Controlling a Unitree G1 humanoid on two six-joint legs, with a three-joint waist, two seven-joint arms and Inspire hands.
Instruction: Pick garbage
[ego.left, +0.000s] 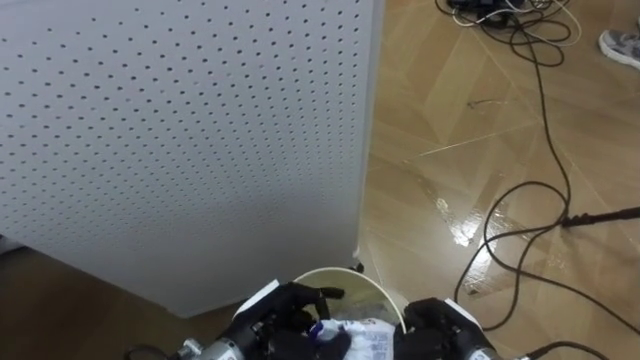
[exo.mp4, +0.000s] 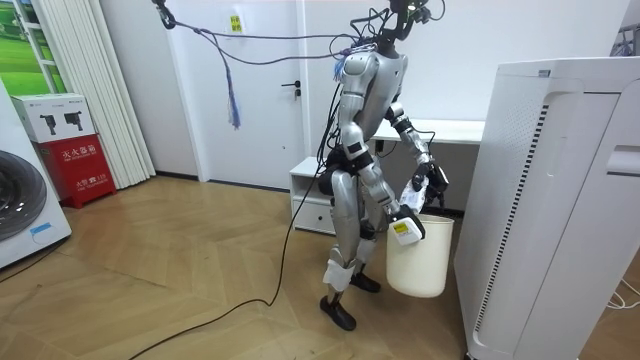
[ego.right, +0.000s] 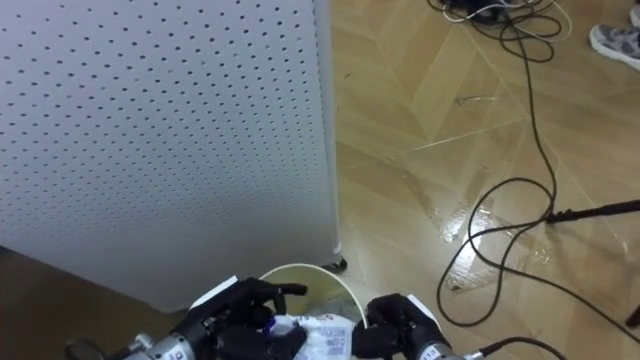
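Crumpled white wrapper at the white bin mouth, left hand fingers opening round it, right hand clenched on bin rim, both forearms low, perforated white cabinet just beside

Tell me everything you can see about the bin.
The bin is a plain white round pail, plastic by its look, tapering downward, open-topped and upright. It hangs clear of the floor before the robot, beside a tall white perforated unit. The right hand grips its rim; the left hand is over the opening, with a crumpled wrapper.
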